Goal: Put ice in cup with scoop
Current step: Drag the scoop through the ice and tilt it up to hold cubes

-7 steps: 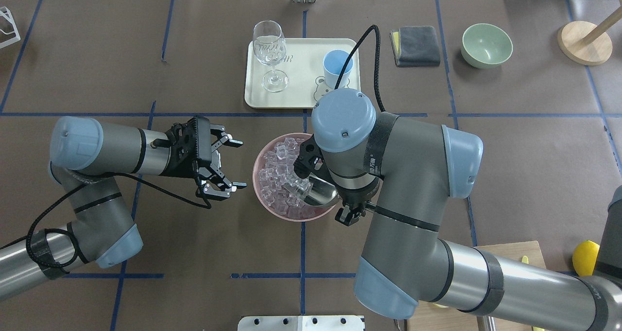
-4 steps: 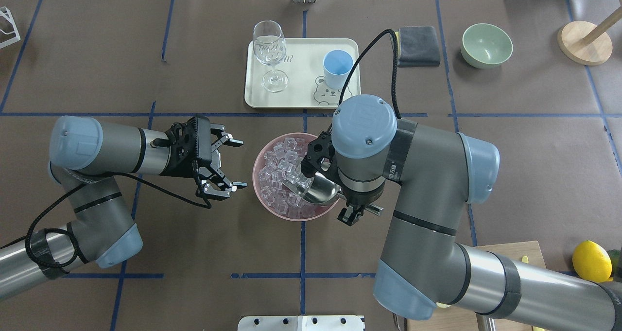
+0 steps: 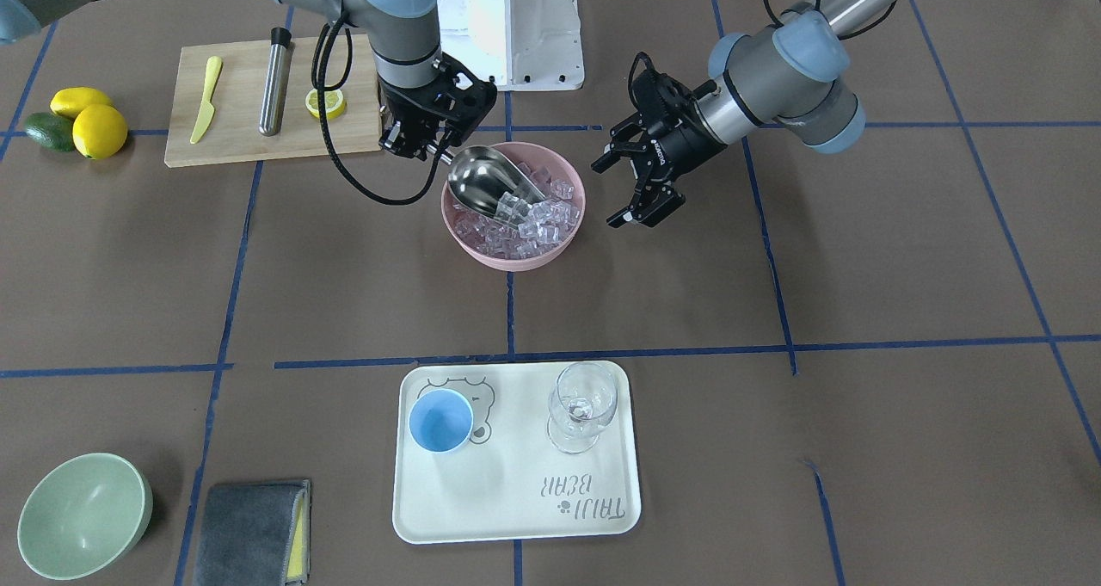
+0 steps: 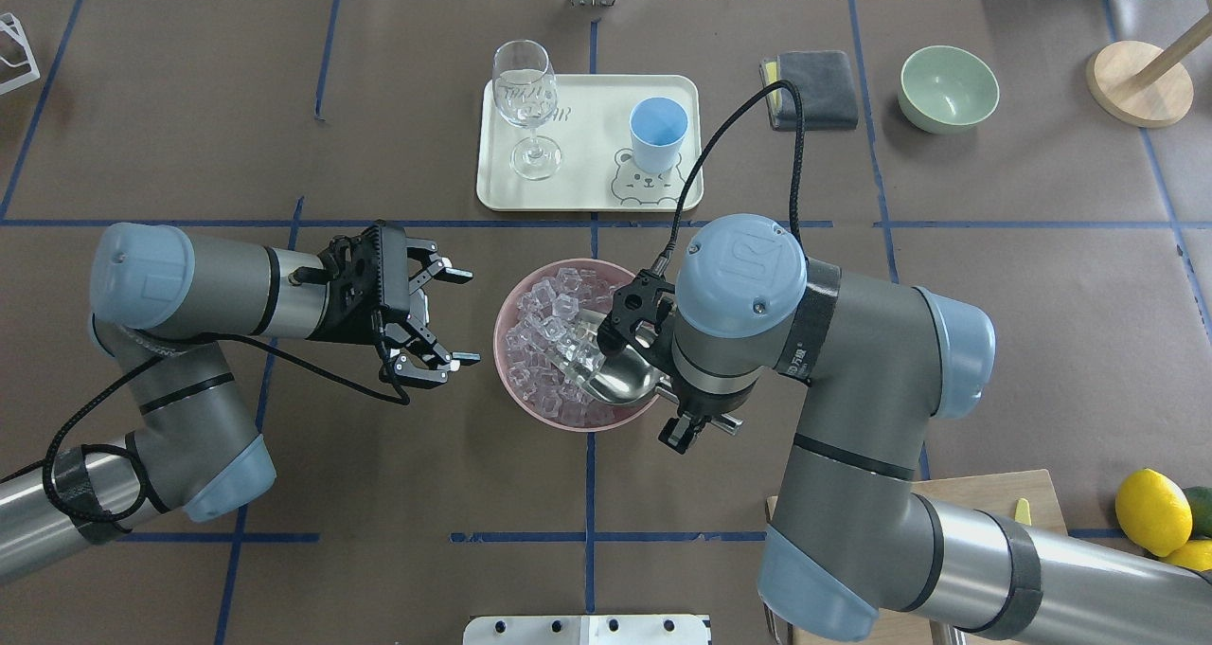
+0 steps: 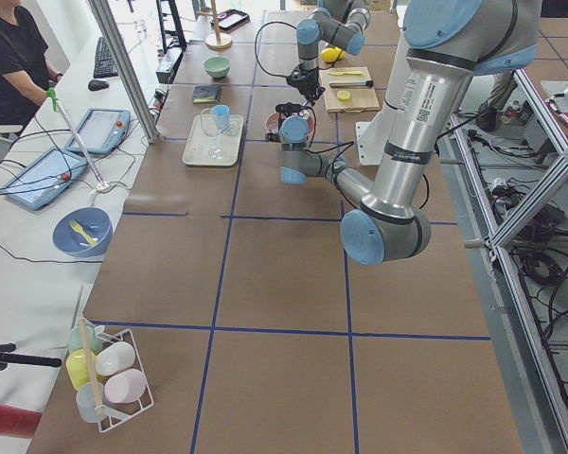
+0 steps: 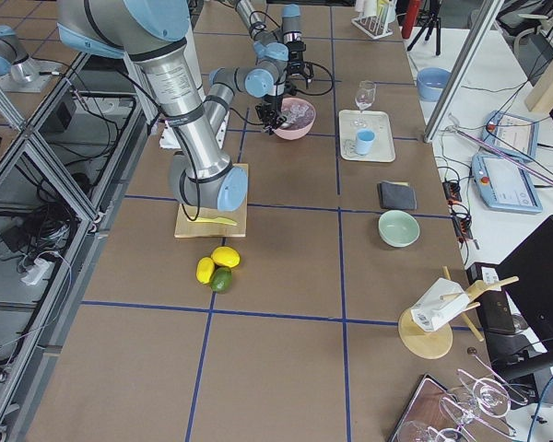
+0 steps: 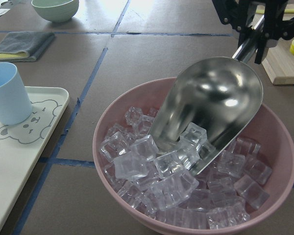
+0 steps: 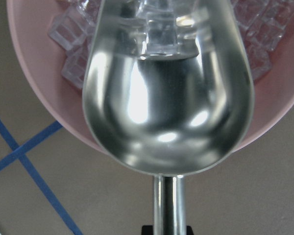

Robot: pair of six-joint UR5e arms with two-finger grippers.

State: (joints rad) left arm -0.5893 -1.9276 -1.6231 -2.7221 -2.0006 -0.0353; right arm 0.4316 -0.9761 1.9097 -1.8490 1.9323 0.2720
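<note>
The steel scoop [image 4: 617,372] lies tilted in a pink bowl [image 4: 499,351], its mouth dug into the pile of clear ice [image 4: 544,342]. My right gripper [image 4: 696,420] is shut on the scoop's rod handle at the bowl's near right rim. The right wrist view shows the trough [image 8: 166,98] with a few cubes [image 8: 161,24] at its mouth. My left gripper [image 4: 453,315] is open and empty, just left of the bowl, level with it. The light-blue cup [image 4: 658,132] stands upright on the cream tray [image 4: 587,190] beyond the bowl.
A wine glass [image 4: 524,86] stands on the tray's left part. A grey cloth [image 4: 814,81], green bowl [image 4: 948,86] and wooden stand [image 4: 1136,81] lie far right. A cutting board [image 3: 241,113] with knife, steel cylinder and lemon slice sits near my right base, lemons [image 3: 86,121] beside it.
My right arm has swung rightward and back above its gripper, which has barely moved. The left arm has barely moved.
</note>
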